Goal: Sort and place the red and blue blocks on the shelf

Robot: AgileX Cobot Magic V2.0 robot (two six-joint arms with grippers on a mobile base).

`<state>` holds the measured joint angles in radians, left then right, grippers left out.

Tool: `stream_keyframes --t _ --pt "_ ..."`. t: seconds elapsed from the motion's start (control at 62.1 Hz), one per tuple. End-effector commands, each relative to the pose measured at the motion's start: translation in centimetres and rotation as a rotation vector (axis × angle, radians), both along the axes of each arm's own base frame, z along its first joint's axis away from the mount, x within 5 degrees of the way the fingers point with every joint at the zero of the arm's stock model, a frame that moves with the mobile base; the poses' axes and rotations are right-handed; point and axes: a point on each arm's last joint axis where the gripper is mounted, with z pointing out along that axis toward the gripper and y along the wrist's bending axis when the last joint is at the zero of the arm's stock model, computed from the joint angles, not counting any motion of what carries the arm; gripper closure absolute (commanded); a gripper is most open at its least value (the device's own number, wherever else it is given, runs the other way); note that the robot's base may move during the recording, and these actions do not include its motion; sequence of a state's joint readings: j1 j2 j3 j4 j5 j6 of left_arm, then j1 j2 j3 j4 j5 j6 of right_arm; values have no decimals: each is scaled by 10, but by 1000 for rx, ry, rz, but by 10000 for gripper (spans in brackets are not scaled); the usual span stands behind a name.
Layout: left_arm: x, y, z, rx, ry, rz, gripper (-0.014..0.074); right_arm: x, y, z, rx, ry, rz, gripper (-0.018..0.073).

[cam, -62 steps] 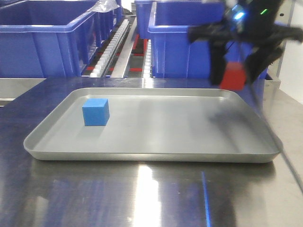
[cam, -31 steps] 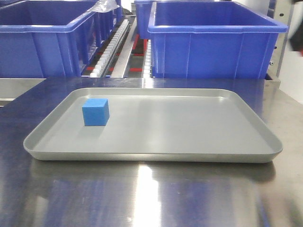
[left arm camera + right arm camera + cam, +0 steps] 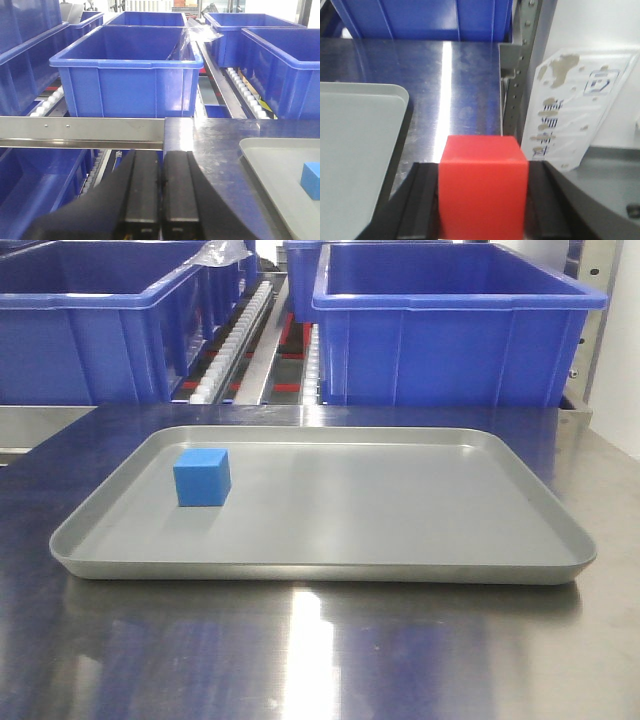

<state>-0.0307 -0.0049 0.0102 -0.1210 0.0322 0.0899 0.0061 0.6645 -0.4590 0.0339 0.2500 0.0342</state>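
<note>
Left gripper [image 3: 161, 162], left wrist view: jaws pressed together, nothing between them. It sits on the near side of the shelf front rail [image 3: 82, 132], by the corner of the steel tabletop [image 3: 220, 135]. Two small screws show on the rail. Behind the rail a blue bin [image 3: 130, 70] stands in its lane, with white roller tracks [image 3: 245, 87] to its right. The grey tray [image 3: 265, 165] shows one corner at right. The blue block [image 3: 311, 180] lies in it, cut off by the frame edge.

Right wrist view: right gripper [image 3: 482, 172] is clamped on the red block [image 3: 482, 195], with a black finger [image 3: 422, 200] against each side face. Beyond the block is bare tabletop, between the tray's rounded corner and a perforated grey upright [image 3: 520, 75]. A white sheet with worn print [image 3: 575, 100] lies right of the upright. Can't tell how high the block is carried.

Front view: blue block sits flat on the tray floor in the left part, near the left rim but apart from it. The tray rests on the tabletop in front of a left-hand bin [image 3: 90, 330] and a right-hand bin [image 3: 450, 335]. Roller tracks run between them.
</note>
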Motion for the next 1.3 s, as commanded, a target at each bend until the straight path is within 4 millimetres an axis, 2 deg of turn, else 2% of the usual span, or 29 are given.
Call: stream_keyframes --t 0.0,0.225,0.37,1.288 --pt "-1 1 1 -10 -81 12 472 -12 -1 17 -23 -161 -4 501" --pt "-1 1 1 -10 -81 12 472 -47 -2 32 -73 -335 -4 501" --pt "-1 1 1 -10 -81 12 472 -58 -2 37 -95 -392 -6 501" --pt "-1 1 1 -10 -81 12 472 -59 -2 36 -93 -388 -6 501"
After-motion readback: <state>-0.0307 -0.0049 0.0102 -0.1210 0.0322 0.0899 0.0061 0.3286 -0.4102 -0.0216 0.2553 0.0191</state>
